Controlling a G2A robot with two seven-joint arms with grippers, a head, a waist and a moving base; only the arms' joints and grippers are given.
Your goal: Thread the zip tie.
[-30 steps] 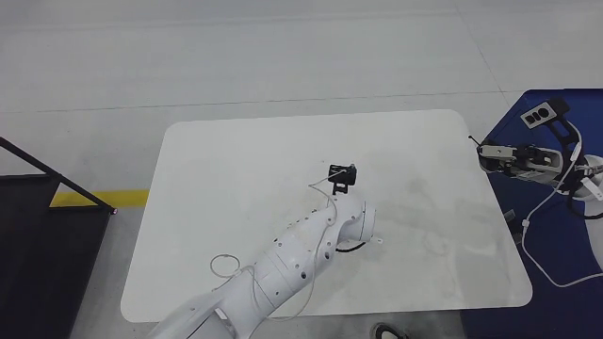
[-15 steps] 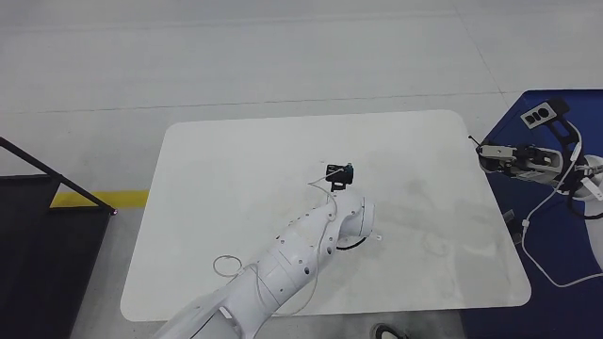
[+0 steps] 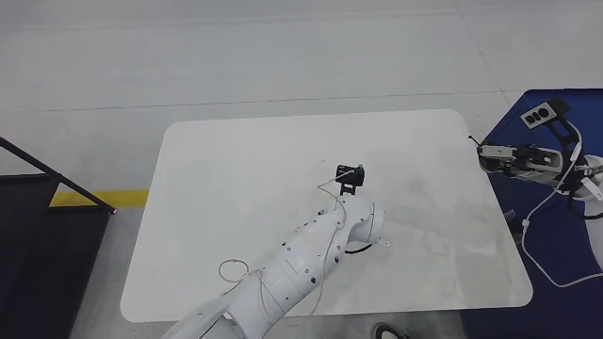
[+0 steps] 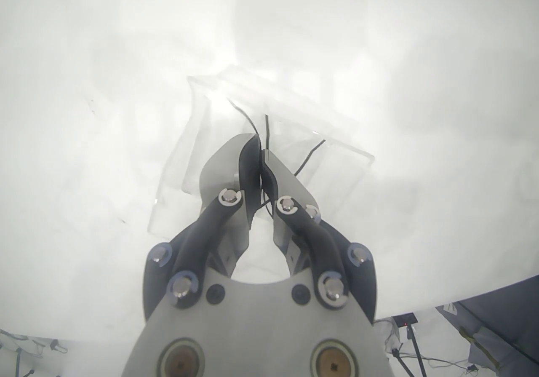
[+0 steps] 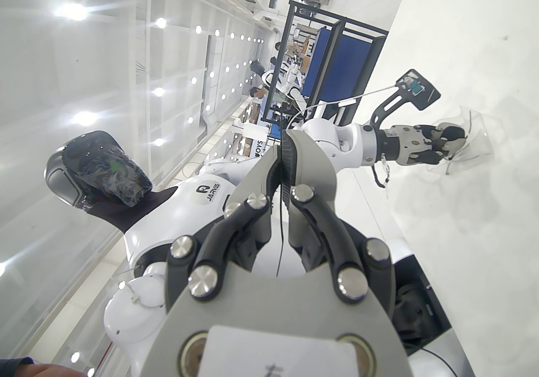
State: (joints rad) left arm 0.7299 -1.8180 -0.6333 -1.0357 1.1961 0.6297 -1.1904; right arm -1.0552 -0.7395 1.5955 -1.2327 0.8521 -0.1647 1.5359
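My left pincer [image 4: 257, 151] clamps a zip tie [image 4: 266, 130] over the clear bag [image 4: 337, 168]. My right pincer [image 5: 283, 147] clamps a black strip [image 5: 281, 227], well apart. Threading looks unstarted.

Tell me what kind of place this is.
Likely a big industrial or exhibition-style hall set up for robot work: rows of ceiling lights high overhead, blue partitions, a yellow stripe on the bare floor.
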